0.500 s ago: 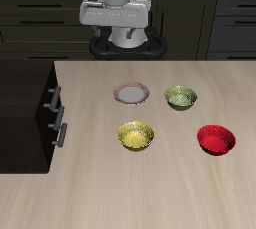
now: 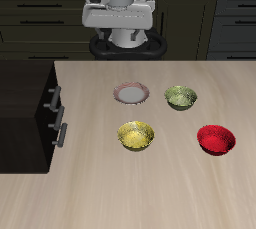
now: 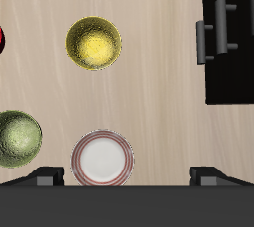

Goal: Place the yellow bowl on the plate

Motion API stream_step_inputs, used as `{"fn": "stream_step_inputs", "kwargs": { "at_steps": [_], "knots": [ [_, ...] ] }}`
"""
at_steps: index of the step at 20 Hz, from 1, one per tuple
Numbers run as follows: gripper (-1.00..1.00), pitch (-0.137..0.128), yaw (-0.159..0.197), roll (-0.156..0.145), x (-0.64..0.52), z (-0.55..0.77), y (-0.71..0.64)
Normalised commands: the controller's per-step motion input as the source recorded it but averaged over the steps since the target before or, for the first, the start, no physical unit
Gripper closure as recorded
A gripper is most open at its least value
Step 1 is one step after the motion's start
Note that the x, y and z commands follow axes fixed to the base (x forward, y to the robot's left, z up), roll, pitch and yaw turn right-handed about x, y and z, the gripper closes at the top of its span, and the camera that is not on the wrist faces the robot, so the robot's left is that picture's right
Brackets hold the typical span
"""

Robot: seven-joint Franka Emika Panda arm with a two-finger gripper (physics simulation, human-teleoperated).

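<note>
Golden-yellow bowl point(image 2: 136, 135) sitting at six o'clock from the plate point(image 2: 131, 94), apart, untouched. Gripper point(image 3: 127, 175) spread wide, clutching nothing, hanging high above the plate point(image 3: 101, 158), yellow bowl point(image 3: 94, 43) farther out.

Olive-green bowl point(image 2: 181, 97), red bowl point(image 2: 215, 139), black cabinet point(image 2: 28, 113) on table point(image 2: 150, 193).

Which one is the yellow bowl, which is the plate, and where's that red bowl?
yellow bowl point(image 2: 136, 136), exterior view, on its speckled inside.
plate point(image 2: 131, 94), exterior view, on its pale centre.
red bowl point(image 2: 215, 139), exterior view, on its inside.
</note>
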Motion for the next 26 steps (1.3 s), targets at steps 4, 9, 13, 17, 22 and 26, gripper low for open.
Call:
{"fn": "stream_step_inputs", "kwargs": {
  "at_steps": [4,9,13,17,22,26],
  "knots": [
    [-1.0,0.014,-0.024,0.008,0.15,0.03,0.03],
    [-1.0,-0.009,0.018,0.016,0.19,0.06,0.13],
    [-1.0,-0.033,0.008,0.018,0.11,0.11,0.14],
    [-1.0,0.016,0.002,0.019,0.24,-0.02,0.17],
    [-1.0,0.014,-0.005,0.006,0.15,-0.03,0.07],
    [-1.0,0.021,-0.02,-0.007,0.26,-0.06,0.02]
  ]
}}
